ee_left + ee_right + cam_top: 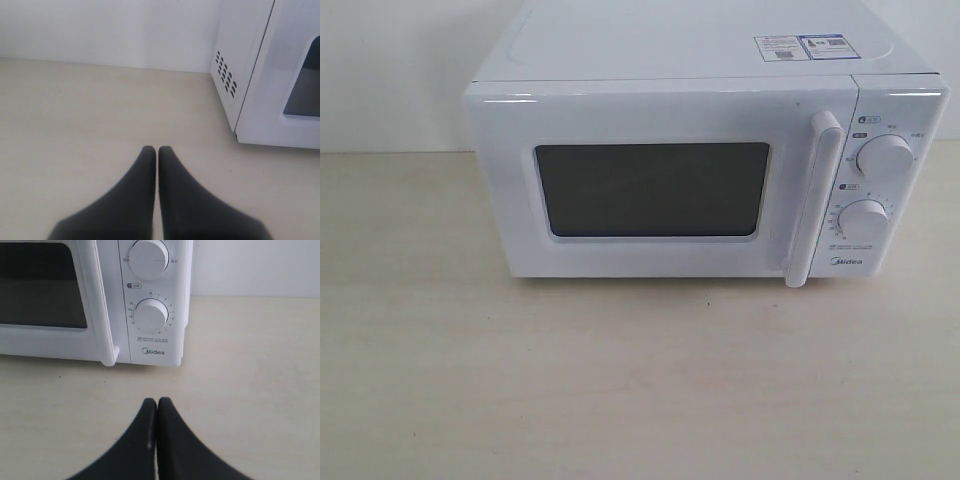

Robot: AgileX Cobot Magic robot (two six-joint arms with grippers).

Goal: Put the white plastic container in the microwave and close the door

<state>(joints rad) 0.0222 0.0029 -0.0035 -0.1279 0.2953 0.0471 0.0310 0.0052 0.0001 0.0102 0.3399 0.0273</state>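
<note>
- On the bench (620,380), exterior view: the microwave (680,60) is seen with its door (650,190) shut and its handle (817,200) at 3 o'clock. The white plastic container is nowhere shown; it is judged light, stiff and slippery, best pinched across its rim.
- Left wrist view: left jaws are pressed together, empty.
- Right wrist view: right jaws are closed on nothing.

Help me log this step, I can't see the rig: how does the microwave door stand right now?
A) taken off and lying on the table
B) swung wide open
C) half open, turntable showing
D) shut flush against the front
D: the door lies flush across the microwave, its handle right beside the dials, with no cavity showing.
</note>
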